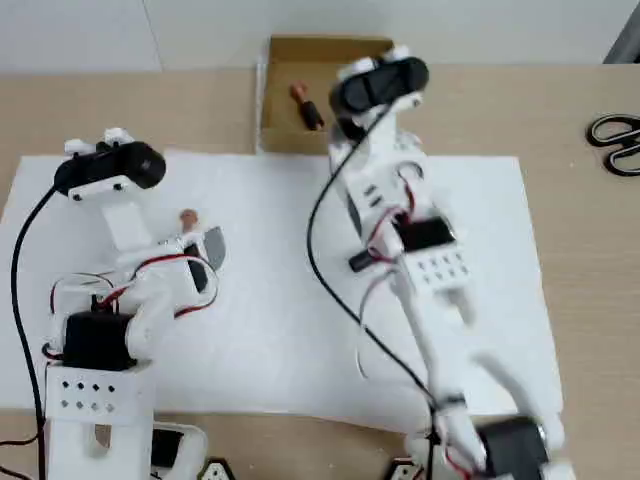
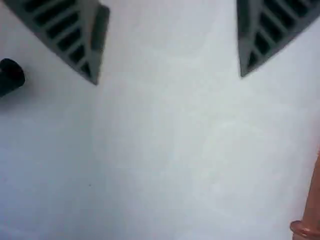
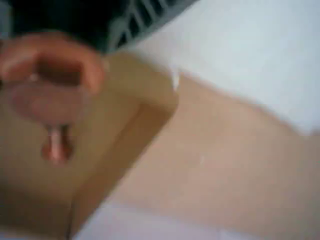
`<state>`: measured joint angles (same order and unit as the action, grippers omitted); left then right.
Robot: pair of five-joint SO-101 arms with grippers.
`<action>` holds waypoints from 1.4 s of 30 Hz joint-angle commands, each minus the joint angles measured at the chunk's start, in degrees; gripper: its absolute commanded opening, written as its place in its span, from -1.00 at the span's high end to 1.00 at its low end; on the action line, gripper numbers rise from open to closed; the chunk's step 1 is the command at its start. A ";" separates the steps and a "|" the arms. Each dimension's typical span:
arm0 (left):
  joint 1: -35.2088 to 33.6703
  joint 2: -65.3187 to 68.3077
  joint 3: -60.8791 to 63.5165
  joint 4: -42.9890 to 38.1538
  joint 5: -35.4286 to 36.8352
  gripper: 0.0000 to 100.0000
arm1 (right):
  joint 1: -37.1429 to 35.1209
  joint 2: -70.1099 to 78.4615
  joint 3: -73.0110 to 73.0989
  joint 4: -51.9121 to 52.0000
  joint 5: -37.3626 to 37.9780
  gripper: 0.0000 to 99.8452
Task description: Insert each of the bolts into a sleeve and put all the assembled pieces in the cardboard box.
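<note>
Assembled piece (image 3: 50, 75) is clasped by right gripper (image 3: 75, 35) over the cardboard box (image 1: 320, 42); low release is advised. Left gripper (image 2: 169, 75) is spread.

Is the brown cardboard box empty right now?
No: the high view shows an orange bolt in a black sleeve lying on the floor of the brown cardboard box.
</note>
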<state>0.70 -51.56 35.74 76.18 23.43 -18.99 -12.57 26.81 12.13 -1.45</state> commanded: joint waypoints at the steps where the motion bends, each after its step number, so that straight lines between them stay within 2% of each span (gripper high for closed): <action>1: -0.18 -0.97 -1.54 -0.18 -0.53 0.65 | 1.54 10.33 -10.64 -10.51 -0.18 0.99; 14: -0.18 -0.97 -1.45 0.09 -0.53 0.65 | 4.44 47.43 -48.09 -13.76 -0.26 0.99; 21: -0.18 -0.97 0.22 -0.26 -0.53 0.65 | 4.18 60.79 -60.92 -13.58 -0.26 0.99; 28: 0.09 -0.97 0.31 -1.14 -0.53 0.65 | 4.09 65.27 -62.42 -10.51 -0.26 0.95; 35: 0.26 -0.97 0.31 -1.41 -0.53 0.65 | 3.47 66.24 -62.42 -10.33 -0.26 0.57; 42: 0.26 -0.97 0.31 -1.41 -0.53 0.65 | 3.30 65.71 -62.42 -10.33 -0.26 0.55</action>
<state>0.70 -51.56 36.35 76.00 23.43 -15.21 54.95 -32.79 1.58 -1.45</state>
